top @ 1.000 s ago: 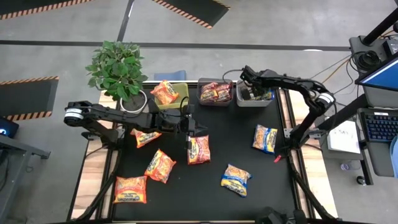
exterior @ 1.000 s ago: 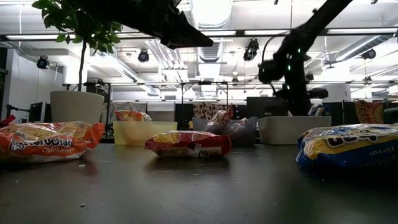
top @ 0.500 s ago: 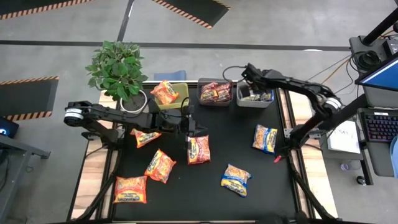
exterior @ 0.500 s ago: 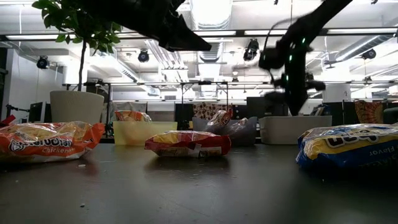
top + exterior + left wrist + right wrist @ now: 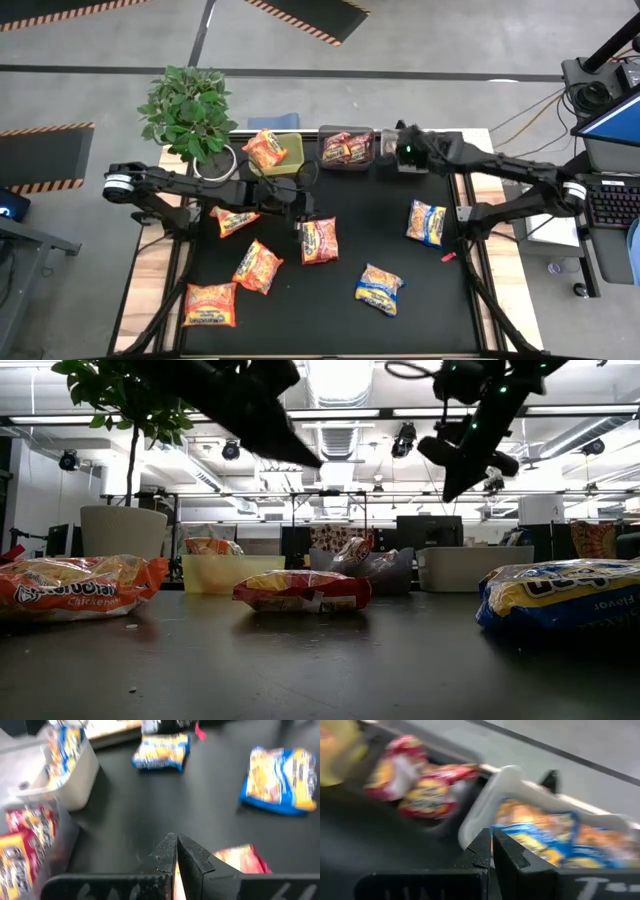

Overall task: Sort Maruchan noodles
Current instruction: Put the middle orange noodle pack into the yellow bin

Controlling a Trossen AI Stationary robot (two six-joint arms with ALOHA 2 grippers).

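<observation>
Reaching across from the left side, the left arm lies low and nearly level over the black tabletop point(image 5: 400, 255), its left gripper point(image 5: 303, 208) hanging by the back edge of a red packet point(image 5: 319, 240) at mid-table. Its jaws are pressed together, with nothing between them; the wrist view shows the two dark fingers point(image 5: 176, 854) meeting in a thin seam over bare tabletop, the red packet peeking out beneath.

The right arm stretches from the right edge along the back of the tabletop, elbow out, with the right gripper point(image 5: 393, 152) raised above the rim of the grey bin point(image 5: 403, 169). Its jaws are likewise closed and empty, fingers point(image 5: 492, 849) touching, poised over the bin's near wall. Blue-and-yellow packets point(image 5: 555, 837) lie inside that bin. Beside it sits a dark bin point(image 5: 347, 150) with red packets, then a green bin point(image 5: 287, 152) with an orange packet point(image 5: 265, 148) resting on its rim.

Loose noodles spread over the rest: an orange packet point(image 5: 234, 221) under the left arm, another point(image 5: 257, 266) nearer the front, a third point(image 5: 209, 304) at the front-left corner, and two blue-and-yellow ones, one point(image 5: 426, 222) near the right edge and one point(image 5: 380, 288) toward the front. Open room lies between the bins and the red packet. A potted plant point(image 5: 188, 110) stands at the back-left corner.
</observation>
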